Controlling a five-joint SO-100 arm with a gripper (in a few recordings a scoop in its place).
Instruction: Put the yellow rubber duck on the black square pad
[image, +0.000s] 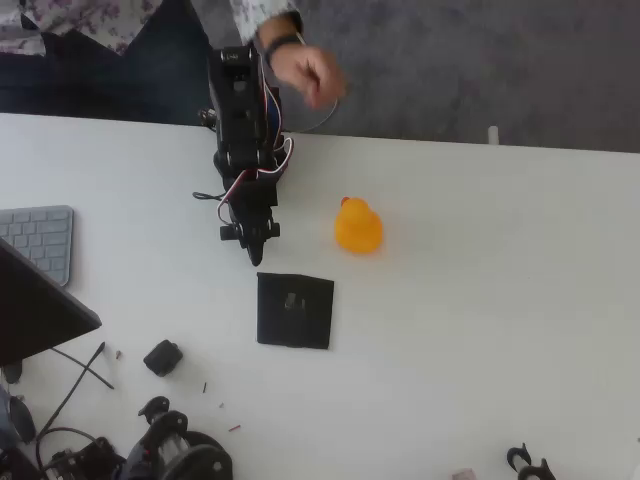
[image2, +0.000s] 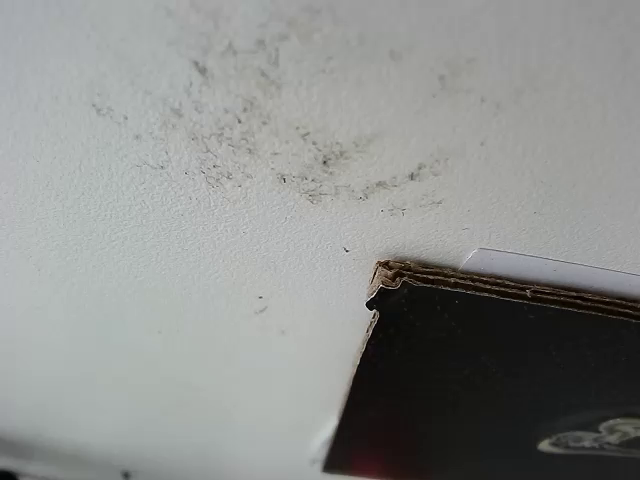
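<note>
On the white worktop (image: 480, 300), seen from overhead, we find the yellow rubber duck (image: 358, 227) standing free, with its beak toward the far edge. To its left in that view, near but not touching, the end effector (image: 254, 243) of the black arm (image: 243, 120) points down toward the near side; we cannot tell whether its fingers are apart or together, as they merge into one dark tip. Just below that tip, and down-left of the duck, lies the black square pad (image: 295, 310), flat, with a small greyish mark at its centre. The duck sits apart from the pad's upper right corner. From the wrist we see a pad corner (image2: 480, 390) with a brown cardboard edge, lying on scuffed white surface. A person's hand (image: 310, 72) is behind the arm. A small black block (image: 162, 357) rests left of the pad, a keyboard (image: 42, 240) further left.
</note>
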